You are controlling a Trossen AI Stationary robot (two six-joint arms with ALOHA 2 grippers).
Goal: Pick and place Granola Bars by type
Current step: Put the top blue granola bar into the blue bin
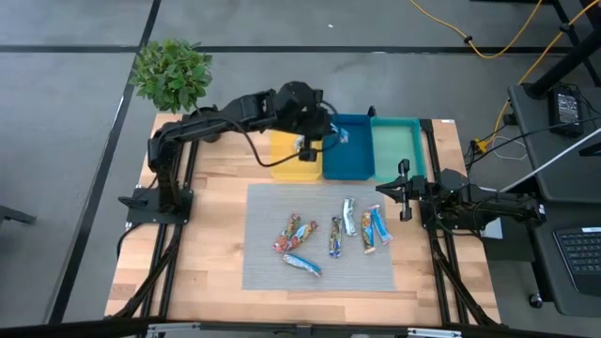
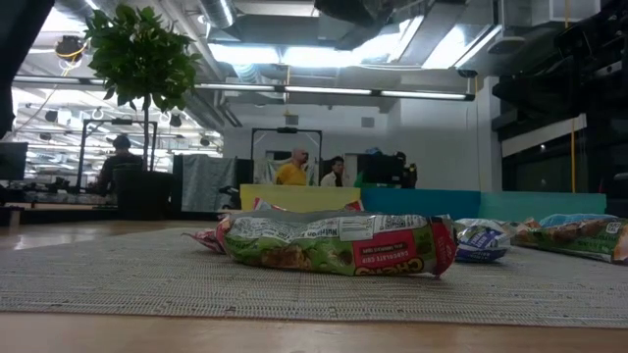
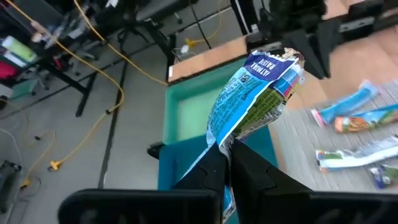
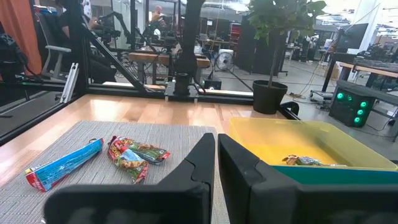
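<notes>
On a wooden table (image 1: 207,235) with a grey mat (image 1: 319,272), we see the left gripper (image 3: 229,149) clenched on a blue-white granola bar (image 3: 252,99), its crinkled wrapper held over the blue tray (image 1: 349,160) at upper centre, apparently to drop it by type. Seven bars (image 1: 333,235) lie mid-frame. The right gripper (image 4: 216,144), at right, waits with fingers together.

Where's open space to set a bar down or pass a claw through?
Free: the mat's left strip and near edge, bare wood left of it, and the green tray. Crowded: the mat's middle, with the bars. Left claw, holding a blue bar, hangs over the blue tray.
</notes>
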